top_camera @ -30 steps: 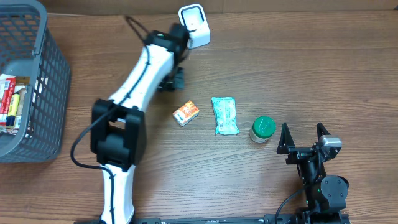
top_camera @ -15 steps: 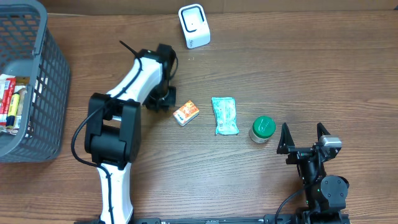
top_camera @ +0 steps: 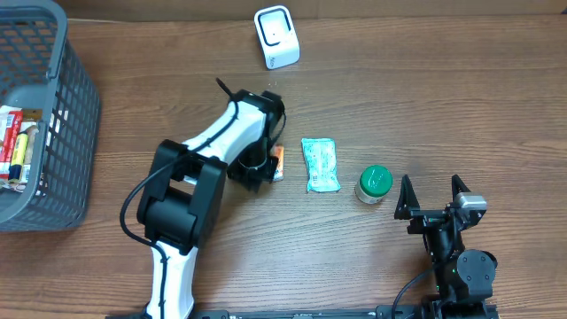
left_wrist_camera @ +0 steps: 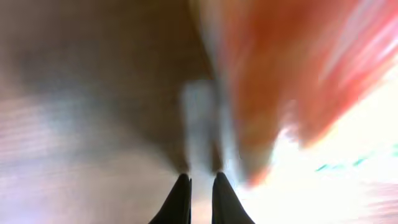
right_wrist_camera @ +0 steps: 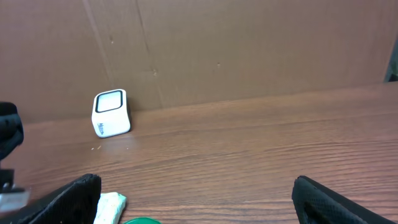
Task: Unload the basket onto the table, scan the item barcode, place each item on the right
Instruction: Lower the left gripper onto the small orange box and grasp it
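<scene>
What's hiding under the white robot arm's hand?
One edge of a small orange box peeks out beside the left hand. The rest of the box is covered by the hand, so you cannot see it.

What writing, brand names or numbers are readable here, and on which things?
None can be read.
Small orange cardboard box: print too small, partly covered.
Pale green plastic packet: markings too small.
Green-lidded round jar: nothing legible.
White box-shaped scanner: no legible marking.
Packs in the grey plastic basket: print too small.
Left wrist view: wholly blurred.
</scene>
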You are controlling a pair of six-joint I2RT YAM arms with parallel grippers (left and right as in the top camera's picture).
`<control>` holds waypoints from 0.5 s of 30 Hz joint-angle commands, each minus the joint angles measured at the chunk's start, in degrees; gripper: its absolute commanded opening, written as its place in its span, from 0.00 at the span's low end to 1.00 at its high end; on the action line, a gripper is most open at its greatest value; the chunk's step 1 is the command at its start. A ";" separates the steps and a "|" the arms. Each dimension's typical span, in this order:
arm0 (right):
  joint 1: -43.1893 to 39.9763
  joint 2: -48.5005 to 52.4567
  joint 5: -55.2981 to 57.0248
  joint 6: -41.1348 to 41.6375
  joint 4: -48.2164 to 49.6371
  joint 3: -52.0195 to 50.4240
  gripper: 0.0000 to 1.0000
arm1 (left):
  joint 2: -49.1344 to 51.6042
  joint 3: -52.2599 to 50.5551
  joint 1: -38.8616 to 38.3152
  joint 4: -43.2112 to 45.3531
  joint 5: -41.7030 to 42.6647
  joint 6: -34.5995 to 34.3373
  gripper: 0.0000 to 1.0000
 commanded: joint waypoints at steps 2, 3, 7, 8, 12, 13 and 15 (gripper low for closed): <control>-0.17 -0.57 0.07 -0.22 0.37 -0.61 1.00 | 0.72 4.22 1.95 -4.31 -8.02 -3.15 0.04; -0.17 -0.57 0.09 -0.22 0.37 -0.61 1.00 | 0.59 5.90 2.51 -5.14 -7.80 -3.28 0.04; -0.17 -0.57 0.09 -0.22 0.37 -0.61 1.00 | -0.63 12.68 4.15 -6.64 -4.00 -4.02 0.05; -0.17 -0.57 0.09 -0.22 0.39 -0.61 1.00 | -1.03 13.77 4.50 -6.56 -2.05 -3.93 0.05; -0.17 -0.57 0.09 -0.22 0.37 -0.61 1.00 | -1.99 15.39 5.38 -4.85 10.40 0.96 0.52; -0.17 -0.57 0.09 -0.22 0.39 -0.61 1.00 | -1.99 15.37 5.40 -4.44 12.20 1.64 0.53; -0.17 -0.57 0.09 -0.22 0.39 -0.61 1.00 | -1.92 15.08 5.31 -3.43 12.72 1.46 0.44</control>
